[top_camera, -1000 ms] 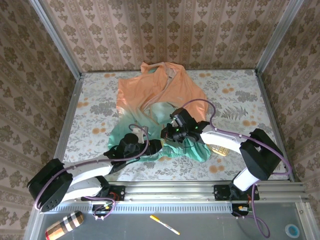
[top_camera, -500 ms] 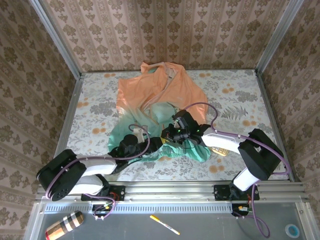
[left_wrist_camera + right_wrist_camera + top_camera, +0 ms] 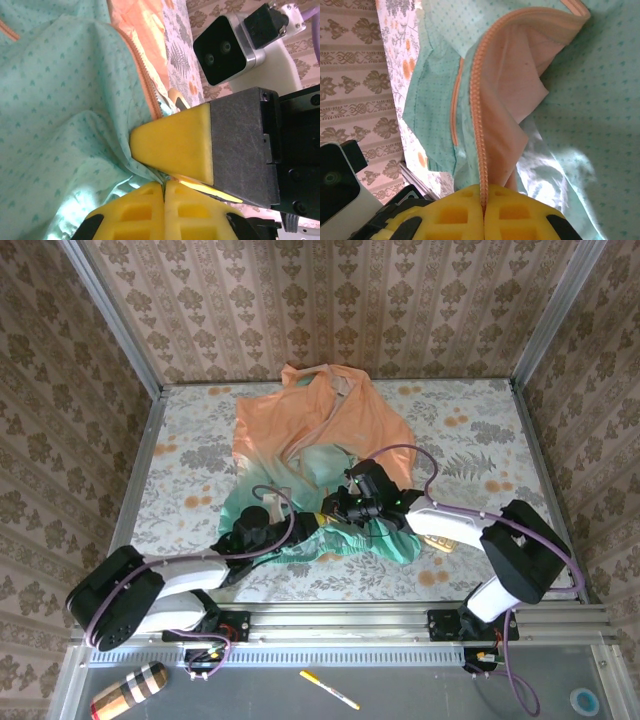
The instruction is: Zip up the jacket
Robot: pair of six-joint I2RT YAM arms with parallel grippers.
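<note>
Jacket lies flat on the desk, collar at the far side, teal hem nearest the arms, front not zipped. Both grippers are at the hem, at the bottom of the zipper.

Handling (judgement): thin, light, slick shell. It wrinkles and slides on itself and has no stiffness to push against. The only firm line is the zipper tape, so hold the tape ends at the hem. One side needs anchoring while the other is fed in. Pinching loose panel cloth would likely drag the whole garment.

Left gripper: jaws shut, with a fold of teal hem cloth pinched between the yellow pads. One of the right gripper's fingers presses right beside it in the left wrist view.

Right gripper: jaws look closed on the orange zipper tape, which runs straight into the seam between the pads. How firm the grip is can't be told.

Versus a second ago, top view: the left arm has slid in from the left along the hem and closed, and its gripper now sits right beside the right one. The right gripper has stayed about where it was. The upper jacket is unchanged.
</note>
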